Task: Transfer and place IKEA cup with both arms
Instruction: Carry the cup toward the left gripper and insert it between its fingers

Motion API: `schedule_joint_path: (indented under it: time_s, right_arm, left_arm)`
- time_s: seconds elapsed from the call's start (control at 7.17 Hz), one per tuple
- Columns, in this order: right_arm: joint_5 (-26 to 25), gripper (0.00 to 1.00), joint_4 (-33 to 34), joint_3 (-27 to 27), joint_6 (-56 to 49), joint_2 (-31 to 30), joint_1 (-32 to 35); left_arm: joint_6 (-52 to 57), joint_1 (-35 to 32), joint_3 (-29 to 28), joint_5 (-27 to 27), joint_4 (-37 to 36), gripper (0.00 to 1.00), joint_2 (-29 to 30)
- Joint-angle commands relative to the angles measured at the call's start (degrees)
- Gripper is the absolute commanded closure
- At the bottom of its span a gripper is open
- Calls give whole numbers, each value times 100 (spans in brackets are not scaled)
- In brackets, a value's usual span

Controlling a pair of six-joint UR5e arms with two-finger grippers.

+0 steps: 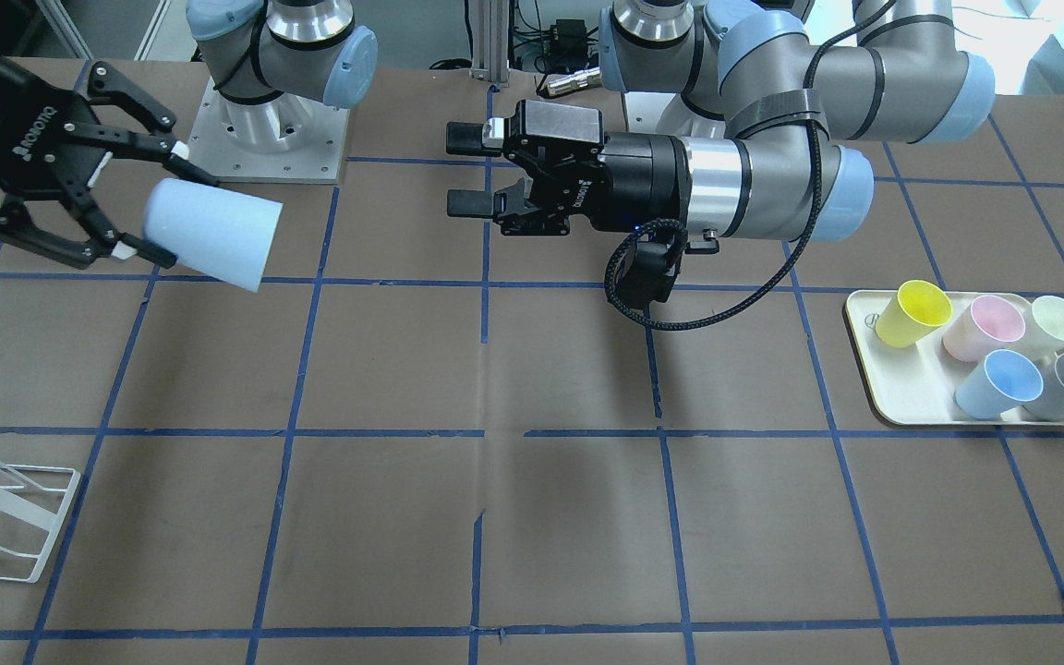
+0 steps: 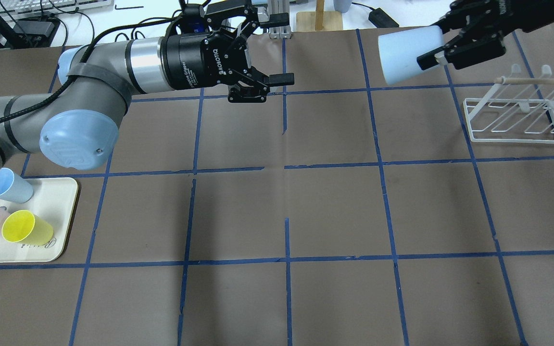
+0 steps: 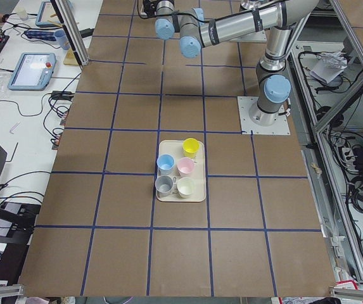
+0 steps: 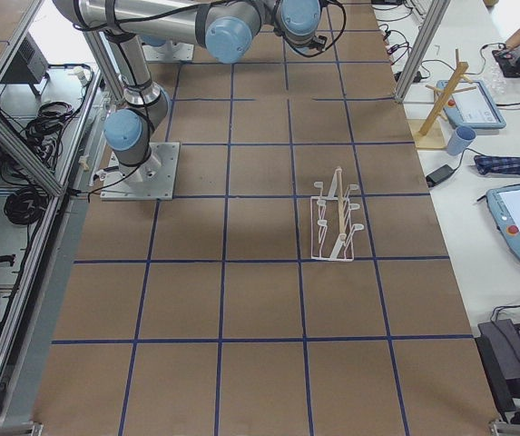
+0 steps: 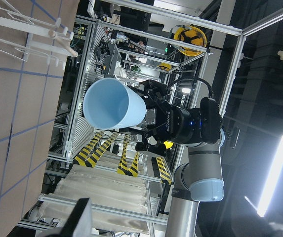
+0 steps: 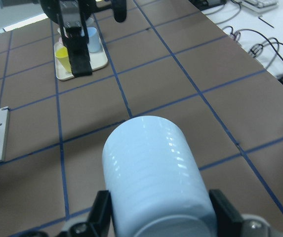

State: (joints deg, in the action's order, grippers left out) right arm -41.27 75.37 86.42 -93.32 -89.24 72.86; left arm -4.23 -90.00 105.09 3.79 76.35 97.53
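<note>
My right gripper is shut on the base end of the IKEA cup, a pale sky-blue tapered cup held on its side above the table, mouth toward the left arm. In the overhead view the cup sits at the top right in the right gripper. My left gripper is open and empty, well apart from the cup, fingers pointing at it; it also shows in the overhead view. The left wrist view looks into the cup's mouth. The right wrist view shows the cup's side.
A cream tray on the left arm's side holds a second blue cup, a yellow cup, a pink cup and two pale ones. A white wire rack stands on the right arm's side, below the held cup.
</note>
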Motion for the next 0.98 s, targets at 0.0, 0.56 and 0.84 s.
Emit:
schedule_joint_path:
  time_s: [0.0,0.56,0.84]
  right_arm:
    - [668,43,-31,7,33,-6,649]
    - [717,41,21,-2,104,3,950]
    - [734,40,21,-11,112,3,950]
  left_arm:
    - [-87,0,-6,26,-129,0,21]
    - [-95,-8,-15,156,-129,0,21]
    - [-261,-26,-6,411,-129,0,-58]
